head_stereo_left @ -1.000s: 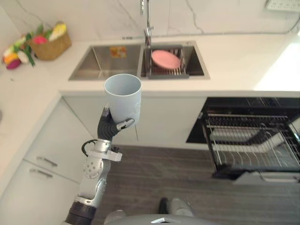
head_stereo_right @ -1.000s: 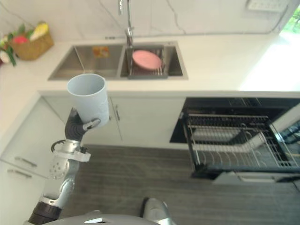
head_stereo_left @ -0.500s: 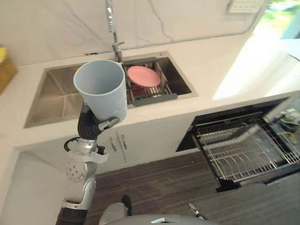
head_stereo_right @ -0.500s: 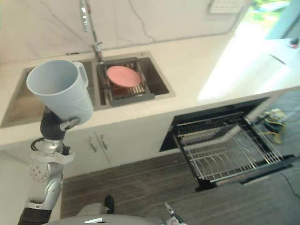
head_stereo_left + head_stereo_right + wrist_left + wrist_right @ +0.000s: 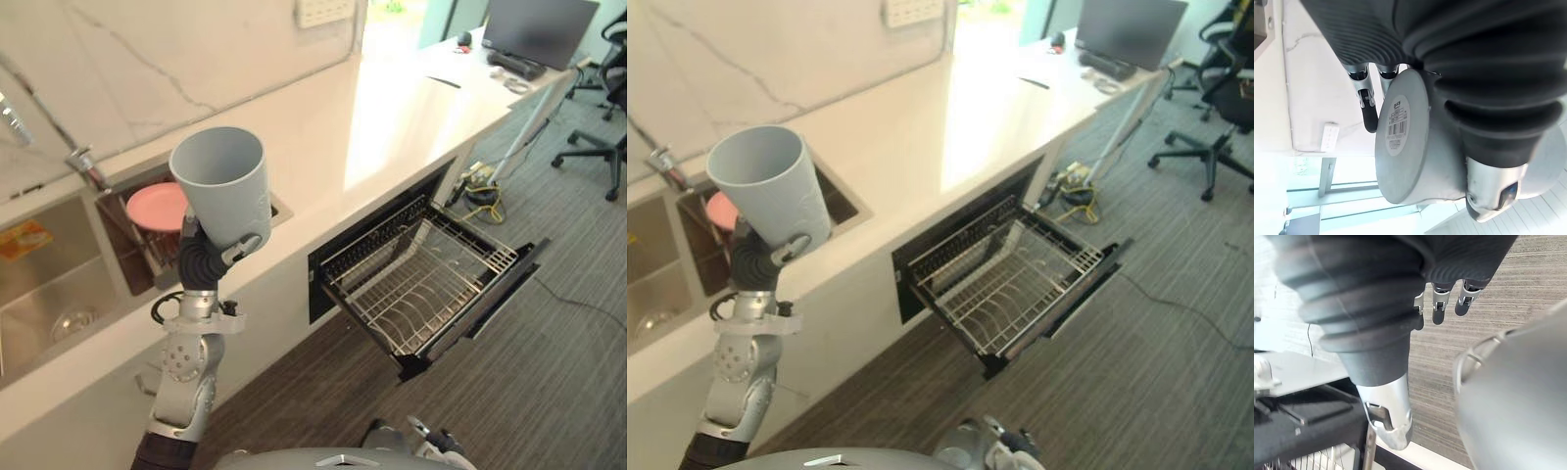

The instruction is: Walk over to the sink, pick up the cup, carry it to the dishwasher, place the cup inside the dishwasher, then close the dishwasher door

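Pickup is done: our left hand (image 5: 202, 260) grips the pale blue plastic cup (image 5: 223, 181); the open black dishwasher (image 5: 421, 282) stands at 3 o'clock, loading and door-closing remain.

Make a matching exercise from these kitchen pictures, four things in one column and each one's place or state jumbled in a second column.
Column one:
1. cup
2. pink plate
3. dishwasher rack
4. right hand

Column two:
A. in the sink
B. relaxed, holding nothing
C. slid out, empty
D. gripped upright by the left hand

Pairs: 1-D, 2-A, 3-C, 4-B
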